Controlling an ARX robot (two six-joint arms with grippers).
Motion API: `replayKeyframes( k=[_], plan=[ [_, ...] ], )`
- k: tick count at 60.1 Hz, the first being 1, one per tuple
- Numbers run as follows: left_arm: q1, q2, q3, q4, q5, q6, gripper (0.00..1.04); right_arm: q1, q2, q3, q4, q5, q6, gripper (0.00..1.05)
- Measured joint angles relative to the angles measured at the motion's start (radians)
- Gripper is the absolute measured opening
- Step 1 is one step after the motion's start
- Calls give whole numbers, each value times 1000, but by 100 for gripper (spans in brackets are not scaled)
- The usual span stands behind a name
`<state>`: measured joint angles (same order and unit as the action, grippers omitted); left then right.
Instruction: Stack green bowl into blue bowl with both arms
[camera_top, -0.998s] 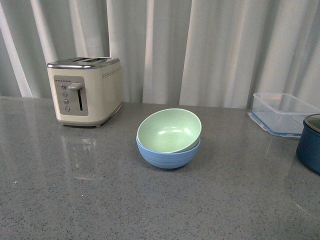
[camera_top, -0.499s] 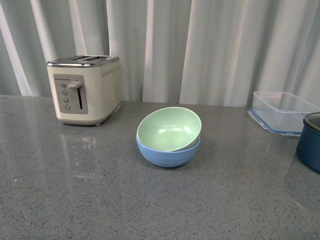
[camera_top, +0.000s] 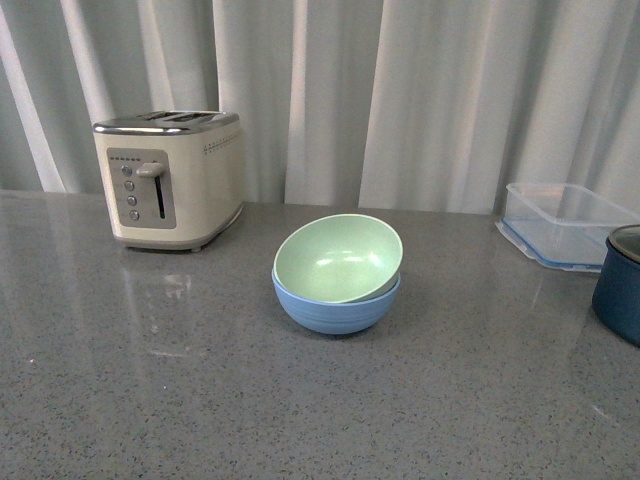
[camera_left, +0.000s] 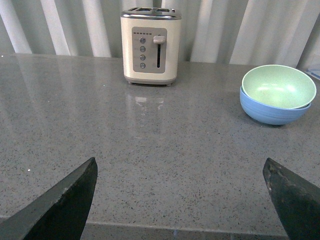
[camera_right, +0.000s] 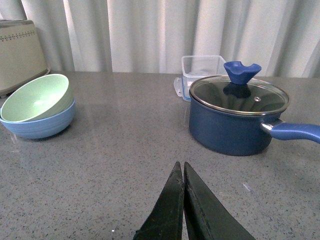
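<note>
The green bowl (camera_top: 338, 258) is sitting tilted in the blue bowl (camera_top: 336, 308) — left fingers (camera_left: 180, 192) spread, right fingers (camera_right: 183, 210) clenched empty — so a nudge could be tipping it out.

Two bowls (one green bowl (camera_top: 337, 258), one blue bowl (camera_top: 336, 309)); one toaster (camera_top: 170, 180); one container (camera_top: 562, 225); one pot (camera_right: 236, 119); two grippers: left (camera_left: 182, 192), right (camera_right: 183, 200).

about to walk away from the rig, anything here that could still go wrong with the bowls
1. The green bowl sits tilted in the blue bowl, its rim raised on one side, not nested flat. A bump to the table might rock it or slide it out.
2. Both arms are back from the stack, the left gripper open and the right gripper shut, so nothing steadies the bowls.
</note>
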<state>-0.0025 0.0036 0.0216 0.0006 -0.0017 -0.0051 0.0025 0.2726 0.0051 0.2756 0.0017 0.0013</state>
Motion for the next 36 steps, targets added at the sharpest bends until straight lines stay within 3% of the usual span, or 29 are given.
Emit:
replayKeyframes(
  k=[22, 28, 36],
  plan=[
    [0, 0, 0, 0, 0, 0, 98, 0, -101, 0, -101, 0, 0, 1],
    [0, 0, 0, 0, 0, 0, 98, 0, -225, 0, -260, -3, 0, 1],
    [0, 0, 0, 0, 0, 0, 98, 0, -268, 0, -274, -3, 0, 1]
  ],
)
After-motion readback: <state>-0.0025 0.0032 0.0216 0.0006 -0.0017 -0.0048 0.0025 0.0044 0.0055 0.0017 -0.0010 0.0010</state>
